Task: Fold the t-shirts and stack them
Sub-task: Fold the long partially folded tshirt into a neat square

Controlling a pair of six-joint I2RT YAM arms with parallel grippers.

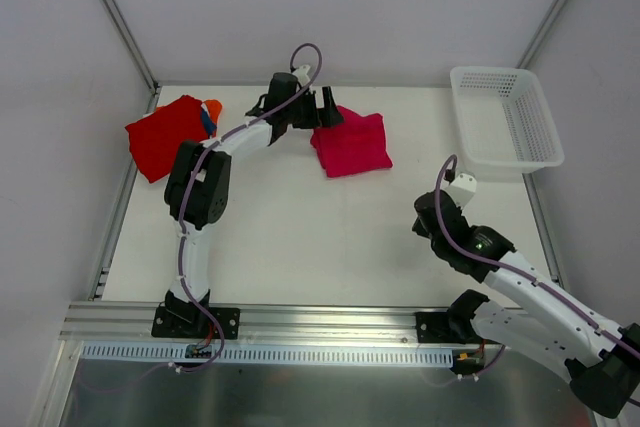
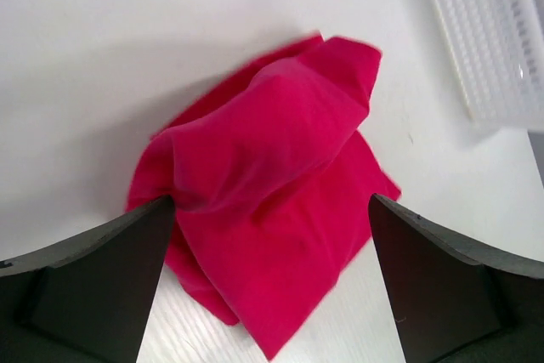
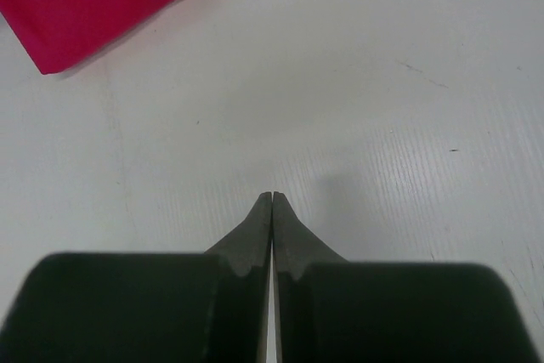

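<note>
Left jaws stand wide apart over the crumpled pink shirt (image 2: 272,210). Right jaws are pressed together above the desk (image 3: 382,82).

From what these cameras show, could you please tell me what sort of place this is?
Probably a robotics lab cell: a white table boxed in by plain panels, a left arm and right arm bolted to its metal rail, plus t-shirts and a mesh basket.

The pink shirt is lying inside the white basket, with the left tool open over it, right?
No. The pink shirt lies on the table, apart from the white basket, as the top external view shows. The left tool is indeed open over it.
</note>
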